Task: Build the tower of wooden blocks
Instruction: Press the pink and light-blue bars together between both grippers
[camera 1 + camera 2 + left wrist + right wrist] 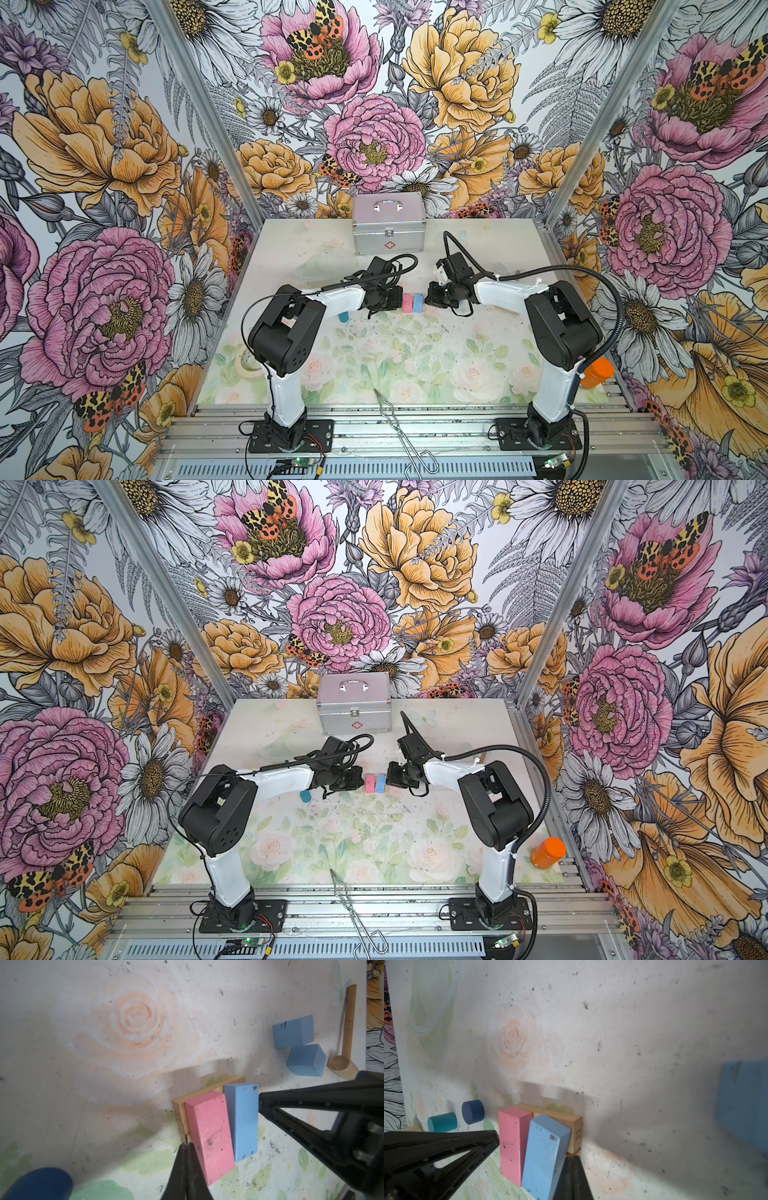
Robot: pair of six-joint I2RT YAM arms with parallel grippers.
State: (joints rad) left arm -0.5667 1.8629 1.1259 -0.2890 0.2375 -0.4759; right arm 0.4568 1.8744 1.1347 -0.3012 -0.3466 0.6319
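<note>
The silver case [388, 226] is standing on the desk [415, 353], well beyond the left gripper [186, 1146] and right gripper [572, 1159]. Both grippers, closed and empty, are flanking the pink slab [209, 1136] and blue slab [242, 1120], which are resting on tan planks [179, 1113]. Light blue cubes [293, 1031] are lying near the right gripper, and cylinders [473, 1111] near the left.

1. Table [374, 249]: pale flower-printed top, speckled dark, in the lower middle of both top views.
2. Silver case [388, 228] at its far edge, centre.
3. Tan planks [179, 1114] near the middle; teal cylinder [344, 317] left of them.
4. Tape roll [248, 362] lower left; orange jar [597, 371] lower right.
</note>
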